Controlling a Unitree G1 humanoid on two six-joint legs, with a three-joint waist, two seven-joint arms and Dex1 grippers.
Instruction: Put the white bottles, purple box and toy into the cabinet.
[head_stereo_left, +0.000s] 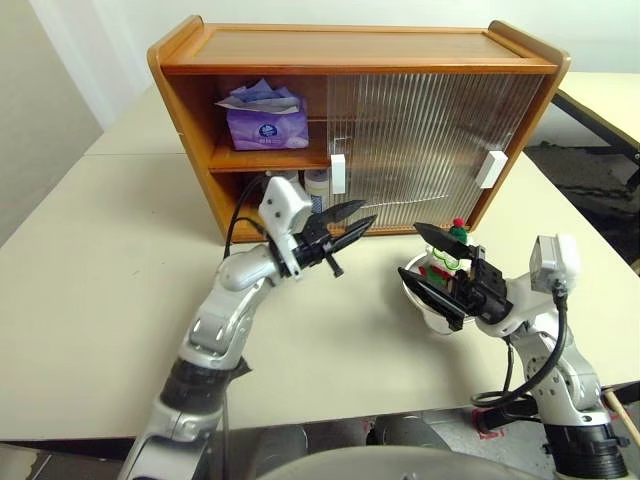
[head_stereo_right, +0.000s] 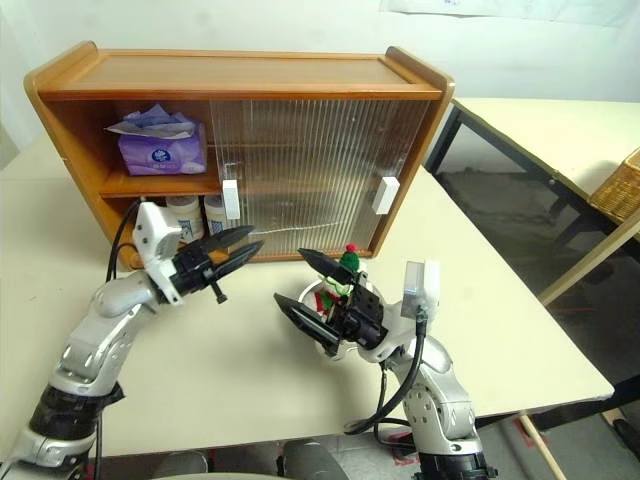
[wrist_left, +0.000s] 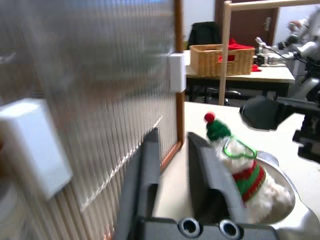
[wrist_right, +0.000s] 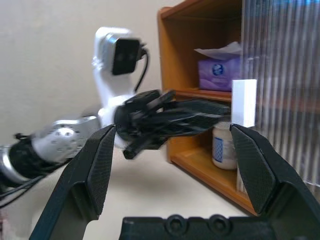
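The cabinet (head_stereo_left: 350, 45) stands at the back of the table, its left side open. On its upper shelf lies the purple box (head_stereo_left: 267, 125). The white bottles (head_stereo_right: 185, 215) stand on the lower shelf beside a white door handle (head_stereo_left: 338, 172). The toy (head_stereo_left: 447, 256), in a green hat and striped sweater, sits in a silver bowl (head_stereo_left: 425, 308) in front of the cabinet. My left gripper (head_stereo_left: 368, 211) is partly open and empty, pointing towards the toy just before the ribbed door. My right gripper (head_stereo_left: 432, 263) stands wide open over the bowl, right beside the toy and holding nothing.
A ribbed sliding door (head_stereo_left: 420, 140) covers the cabinet's middle and right. Its second handle (head_stereo_left: 491, 168) is near the right end. Another table (head_stereo_left: 600, 95) stands at the back right, with a wicker basket (head_stereo_right: 620, 185) beyond. The table's front edge runs close below both arms.
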